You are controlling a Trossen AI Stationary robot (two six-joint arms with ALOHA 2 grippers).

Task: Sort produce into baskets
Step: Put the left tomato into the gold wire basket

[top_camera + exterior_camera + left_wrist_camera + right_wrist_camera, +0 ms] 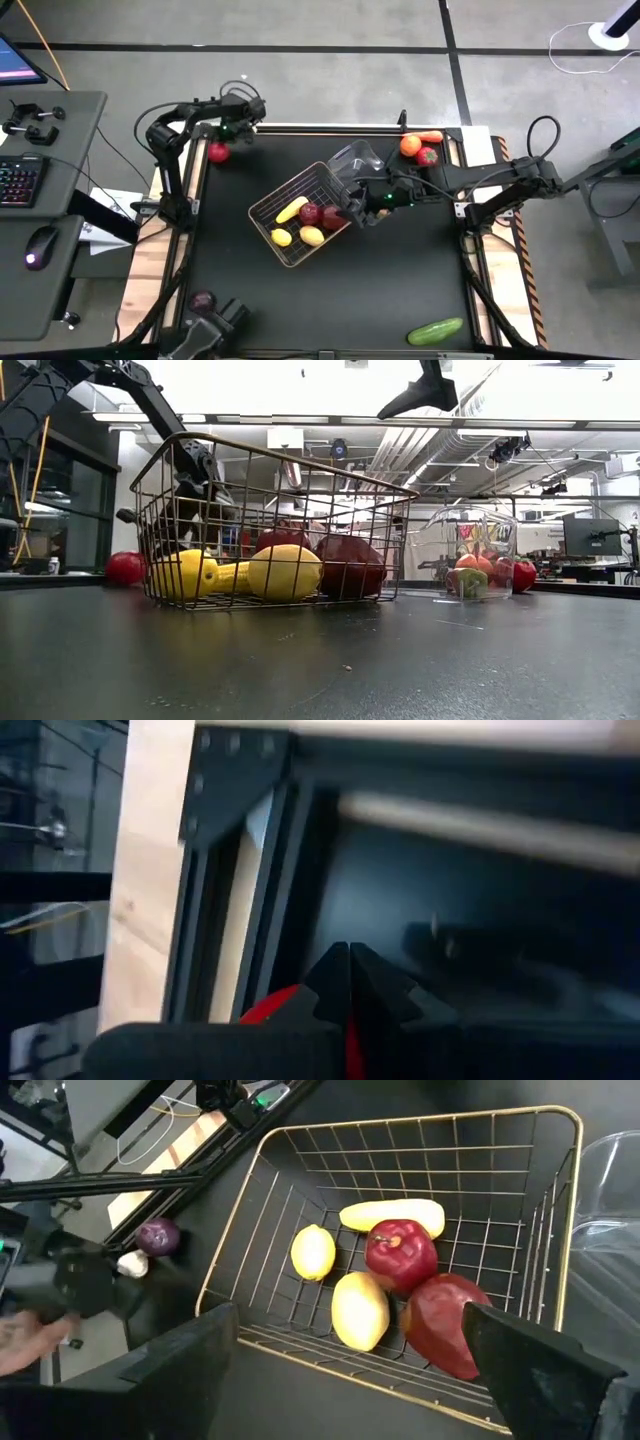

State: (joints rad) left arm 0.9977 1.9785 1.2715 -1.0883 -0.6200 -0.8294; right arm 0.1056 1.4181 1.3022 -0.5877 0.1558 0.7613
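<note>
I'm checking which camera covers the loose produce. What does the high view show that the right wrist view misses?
Only the high view shows the cucumber at the table's near right corner, the carrot at the far edge, and the left gripper by a red apple. Only the right wrist view shows the white garlic beside the purple onion. Both show the wire basket holding two lemons, a banana and two apples, with the right gripper at its edge, jaws open.

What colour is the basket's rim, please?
Gold, on the wire basket; the right wrist view shows it best.
</note>
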